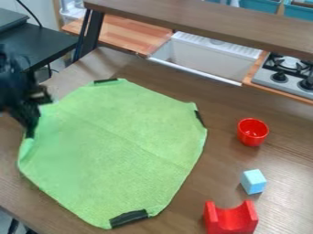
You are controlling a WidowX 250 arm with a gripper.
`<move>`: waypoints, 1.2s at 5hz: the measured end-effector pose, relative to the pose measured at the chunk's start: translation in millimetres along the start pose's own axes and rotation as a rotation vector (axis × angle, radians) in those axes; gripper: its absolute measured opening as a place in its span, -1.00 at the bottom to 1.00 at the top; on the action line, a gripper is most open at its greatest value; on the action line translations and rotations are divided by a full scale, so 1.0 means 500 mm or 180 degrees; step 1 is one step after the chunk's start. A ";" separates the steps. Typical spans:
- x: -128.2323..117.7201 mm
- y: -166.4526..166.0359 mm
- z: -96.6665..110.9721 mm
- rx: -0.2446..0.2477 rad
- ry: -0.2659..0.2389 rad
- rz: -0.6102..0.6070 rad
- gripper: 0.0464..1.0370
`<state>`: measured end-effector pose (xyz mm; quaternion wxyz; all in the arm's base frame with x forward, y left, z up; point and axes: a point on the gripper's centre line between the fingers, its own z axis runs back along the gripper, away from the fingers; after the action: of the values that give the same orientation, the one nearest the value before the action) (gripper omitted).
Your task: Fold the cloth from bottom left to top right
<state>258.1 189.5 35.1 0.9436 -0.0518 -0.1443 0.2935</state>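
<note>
The black gripper (32,109) is at the left side of the view, over the left edge of the cloth. A green cloth (119,146) lies spread out on the wooden table, with black patches at its top, right and bottom corners. Its left corner is partly hidden by the gripper, and the cloth's edge there looks slightly raised. The gripper holds the cloth.
To the right of the cloth stand a red cup (252,132), a light blue cube (253,181) and a red notched block (231,218). A raised brown shelf (207,20) crosses the top, with a white sink (211,55) and a stove (286,75) below it.
</note>
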 end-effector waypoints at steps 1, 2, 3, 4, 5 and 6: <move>0.031 -0.053 0.026 -0.0056 0.0157 0.0289 -0.99; 0.054 -0.115 0.035 -0.0069 0.0304 0.0489 -0.99; 0.057 -0.184 0.021 -0.0044 0.0411 0.0564 -0.99; 0.061 -0.266 0.003 -0.0008 0.0435 0.0577 -0.99; 0.055 -0.353 -0.002 -0.0041 0.0454 0.0562 -0.99; 0.050 -0.419 -0.002 -0.0077 0.0450 0.0558 -0.99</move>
<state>390.8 31.5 78.2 0.9214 -0.0962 -0.0757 0.3687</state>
